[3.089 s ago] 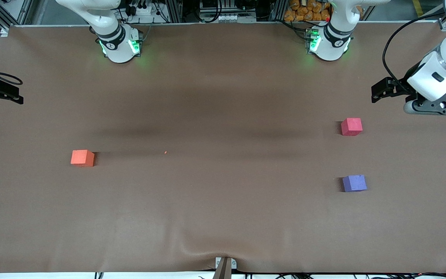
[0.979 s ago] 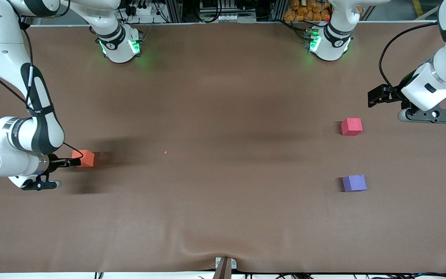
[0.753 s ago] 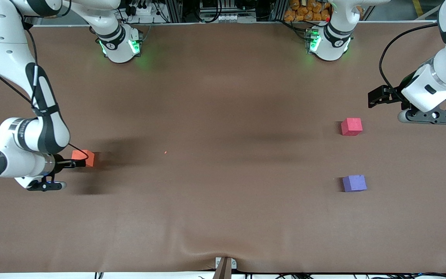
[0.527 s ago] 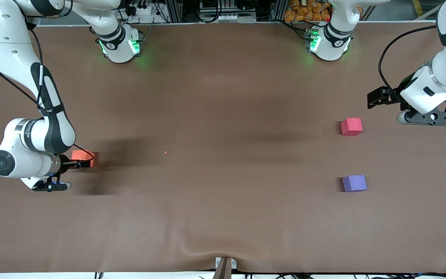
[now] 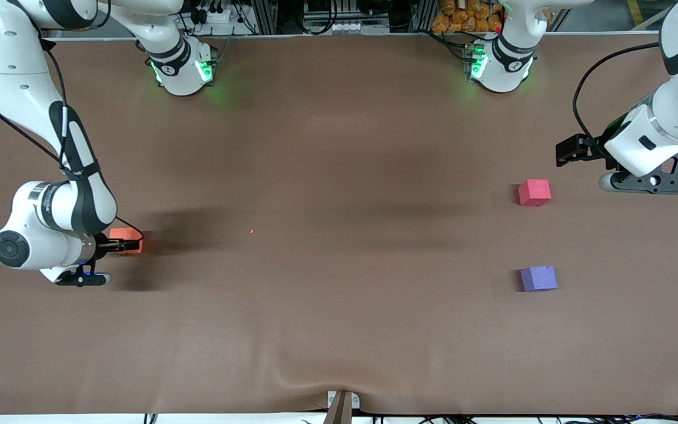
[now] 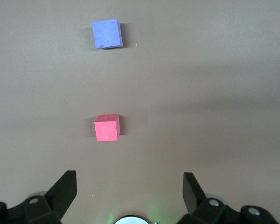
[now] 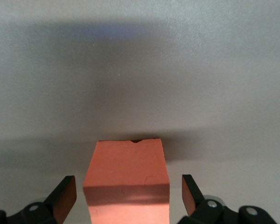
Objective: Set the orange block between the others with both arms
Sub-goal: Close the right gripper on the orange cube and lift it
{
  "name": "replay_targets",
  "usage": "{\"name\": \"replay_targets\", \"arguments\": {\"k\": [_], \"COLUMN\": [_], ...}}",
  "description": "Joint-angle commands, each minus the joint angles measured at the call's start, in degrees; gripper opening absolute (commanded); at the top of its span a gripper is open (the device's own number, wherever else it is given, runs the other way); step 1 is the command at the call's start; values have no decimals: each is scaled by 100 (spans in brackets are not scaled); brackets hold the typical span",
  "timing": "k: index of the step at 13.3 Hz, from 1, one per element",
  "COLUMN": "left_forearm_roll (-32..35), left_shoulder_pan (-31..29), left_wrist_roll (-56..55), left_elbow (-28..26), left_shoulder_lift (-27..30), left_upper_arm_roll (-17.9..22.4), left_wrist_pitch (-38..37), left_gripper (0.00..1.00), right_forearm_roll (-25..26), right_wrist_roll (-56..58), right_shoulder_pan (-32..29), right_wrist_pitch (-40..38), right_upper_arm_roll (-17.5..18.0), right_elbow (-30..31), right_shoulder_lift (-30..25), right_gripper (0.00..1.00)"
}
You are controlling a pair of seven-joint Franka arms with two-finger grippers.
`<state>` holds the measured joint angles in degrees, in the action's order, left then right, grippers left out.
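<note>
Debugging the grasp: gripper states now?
Right gripper: open, fingers either side of the orange block.
Left gripper: open, empty, over the table.

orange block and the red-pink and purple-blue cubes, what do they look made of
Orange block: probably foam, matte; no shine, a small nick in its top edge.
Red-pink cube: looks like the same matte foam, dull even faces.
Purple-blue cube: likely foam too, matte, with a faintly mottled, scuffed top.
</note>
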<state>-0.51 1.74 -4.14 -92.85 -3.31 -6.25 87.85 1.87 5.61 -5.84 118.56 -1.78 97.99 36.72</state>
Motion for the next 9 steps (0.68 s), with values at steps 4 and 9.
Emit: {"name": "replay_targets", "arguments": {"k": [4,9], "left_forearm_roll": [-10,-10], "left_shoulder_pan": [19,28], "left_wrist_roll": [-69,-78], "left_elbow": [126,126], "left_shoulder_lift": [-64,-64], "left_upper_arm_roll": [-17,-17], "left_wrist_pitch": [-22,-31], "left_gripper": [100,100], "right_forearm_roll": [-2,-37], "right_wrist_roll": [10,-77], "right_shoulder_pan": [-49,39], "right_wrist_pitch": [105,36], "right_upper_arm_roll": [46,46], "right_elbow": [45,-130], "right_shoulder_lift": [28,-59], "right_gripper": [87,62]}}
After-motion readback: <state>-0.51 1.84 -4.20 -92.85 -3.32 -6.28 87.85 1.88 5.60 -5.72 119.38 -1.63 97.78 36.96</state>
